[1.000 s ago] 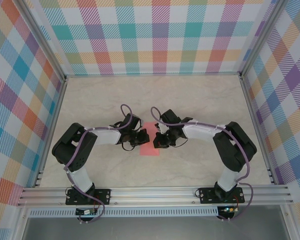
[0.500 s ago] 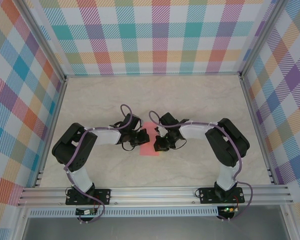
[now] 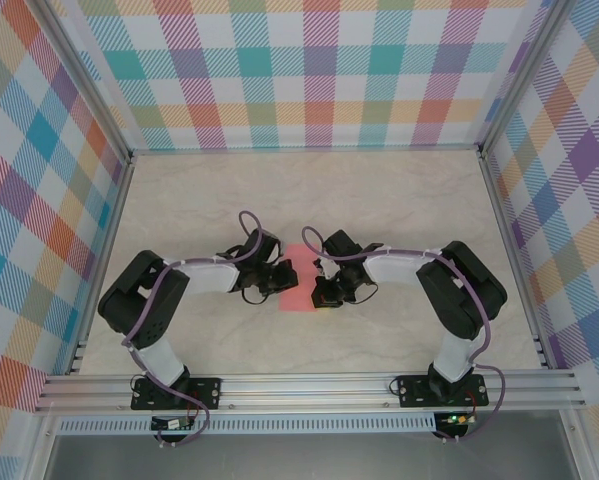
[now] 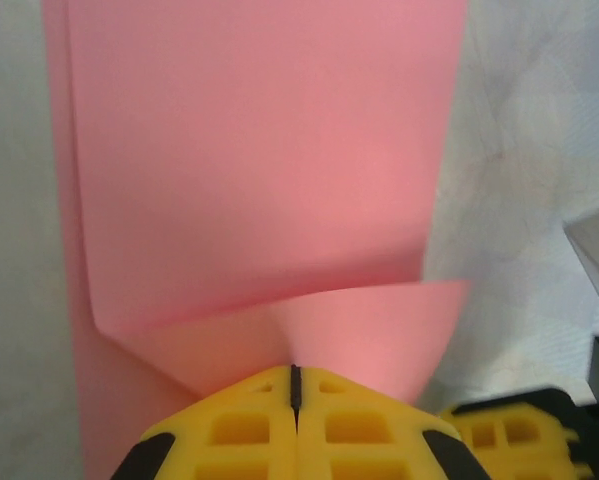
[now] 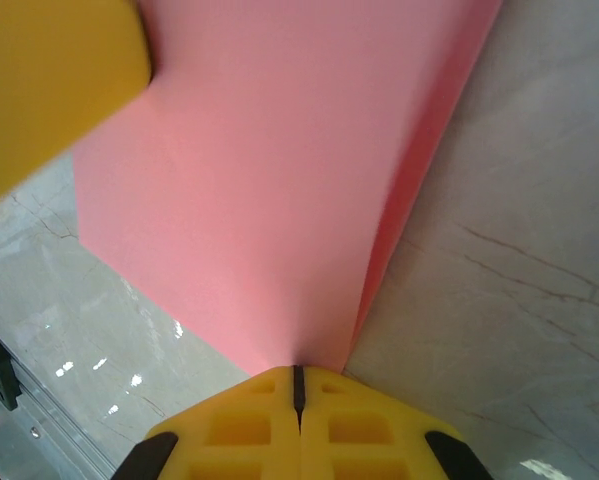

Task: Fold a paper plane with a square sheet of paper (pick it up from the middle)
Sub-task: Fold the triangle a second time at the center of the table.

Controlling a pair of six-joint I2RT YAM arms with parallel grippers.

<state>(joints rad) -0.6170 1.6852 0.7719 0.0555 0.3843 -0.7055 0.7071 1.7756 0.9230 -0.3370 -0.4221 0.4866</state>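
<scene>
Bases sat bolted to the aluminium rail (image 3: 309, 385) at my edge of the table (image 3: 399, 200), and both arms bent inward so that their tips met near the middle of it. Left claw (image 3: 281, 277) and right claw (image 3: 320, 287) faced each other across the sheet of paper (image 3: 297, 292), which lay as a narrow salmon-pink strip between them, folded over on itself. On the left wrist camera the yellow fingers (image 4: 239, 430) were clenched flat together on a flap at the paper's near edge, lifted and curled off the layer beneath. On the right wrist camera that claw was likewise pinched tight on the paper at a crease (a blurred yellow shape (image 5: 49, 90) sat at top left, which I could not identify). Beyond, the marbled table ran back to the plaid walls (image 3: 319, 70).
</scene>
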